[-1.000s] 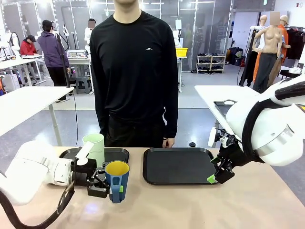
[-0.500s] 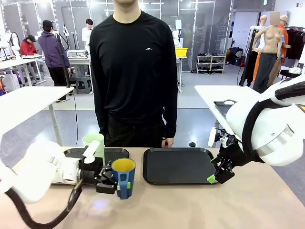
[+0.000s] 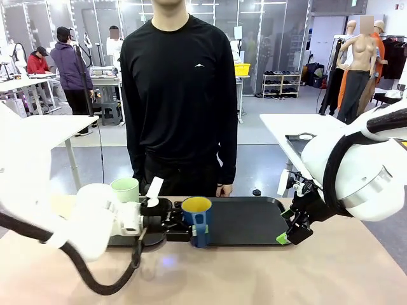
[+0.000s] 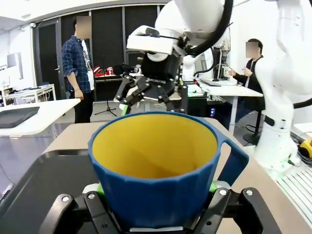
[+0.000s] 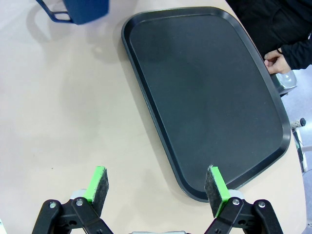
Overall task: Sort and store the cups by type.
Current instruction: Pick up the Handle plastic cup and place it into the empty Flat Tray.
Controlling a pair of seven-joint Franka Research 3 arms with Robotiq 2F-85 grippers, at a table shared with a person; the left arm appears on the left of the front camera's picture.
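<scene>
From the front, the left gripper is clamping the blue mug and holding it at the near left edge of the right-hand black tray; I judge the mug's delivery to that tray to be the step in hand. The mint-green tumbler is standing upright behind the left arm, on the other dark tray. The right gripper is hanging beside the right tray with its jaws apart, holding nothing.

In the left wrist view, the mug is sitting between the green pads, faceted matte blue outside, smooth yellow inside, its flat loop handle sticking out sideways (clear of the fingers).

In the right wrist view, the right gripper is spreading wide over the pale tabletop; the tray is shallow, rounded-cornered, faintly glossy, bare, and the person's hand is resting at its far rim. The next move, as I read it, calls for carrying the mug inward and setting it down level before letting go.
</scene>
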